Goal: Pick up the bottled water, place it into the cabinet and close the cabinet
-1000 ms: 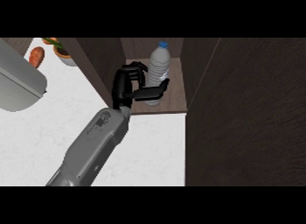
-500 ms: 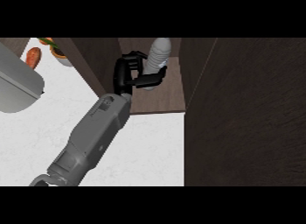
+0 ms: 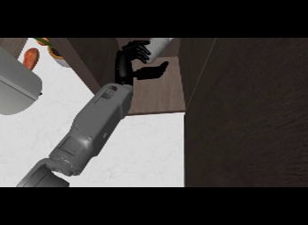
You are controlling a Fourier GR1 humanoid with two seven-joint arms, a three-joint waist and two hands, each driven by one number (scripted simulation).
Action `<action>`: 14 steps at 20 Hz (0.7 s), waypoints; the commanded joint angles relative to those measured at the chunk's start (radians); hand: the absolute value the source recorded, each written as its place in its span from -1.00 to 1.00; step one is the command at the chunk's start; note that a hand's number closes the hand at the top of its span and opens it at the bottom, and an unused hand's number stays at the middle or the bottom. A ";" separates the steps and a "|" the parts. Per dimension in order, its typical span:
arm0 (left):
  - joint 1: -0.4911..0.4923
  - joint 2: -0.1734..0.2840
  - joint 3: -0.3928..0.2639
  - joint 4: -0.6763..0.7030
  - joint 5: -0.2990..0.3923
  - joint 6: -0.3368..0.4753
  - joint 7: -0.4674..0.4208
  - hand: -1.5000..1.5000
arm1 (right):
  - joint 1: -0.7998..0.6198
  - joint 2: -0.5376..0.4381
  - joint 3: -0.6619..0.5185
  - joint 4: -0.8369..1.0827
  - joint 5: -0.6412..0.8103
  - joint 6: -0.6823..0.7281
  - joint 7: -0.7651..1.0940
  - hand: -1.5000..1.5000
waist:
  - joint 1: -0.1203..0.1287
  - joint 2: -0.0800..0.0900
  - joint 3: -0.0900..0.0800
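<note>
The bottled water (image 3: 162, 44) leans to the right at the back of the cabinet's wooden shelf (image 3: 160, 94), and the picture's upper edge cuts off its top. My left hand (image 3: 132, 59) is just left of the bottle, reaching in over the shelf. Its fingers (image 3: 138, 47) are spread beside the bottle's left side. The thumb (image 3: 151, 71) sticks out to the right below the bottle, apart from it, so the hand is open. My grey left forearm (image 3: 98, 118) runs up from the lower left. My right hand does not show.
The dark open cabinet door (image 3: 260, 110) fills the right side. A large grey rounded object (image 3: 10, 88) sits at the left over the white counter (image 3: 144, 149). An orange item (image 3: 31, 57) and a small pot (image 3: 55, 52) lie at the upper left.
My left hand carried the bottle deeper into the cabinet and up in the view. Its thumb has since come away from the bottle, which now leans to the right.
</note>
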 commanded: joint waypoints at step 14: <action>-0.128 -0.004 0.038 0.141 -0.012 -0.038 -0.081 -1.00 | -0.015 0.001 0.021 -0.122 -0.024 -0.054 0.048 -1.00 | -0.022 0.011 -0.001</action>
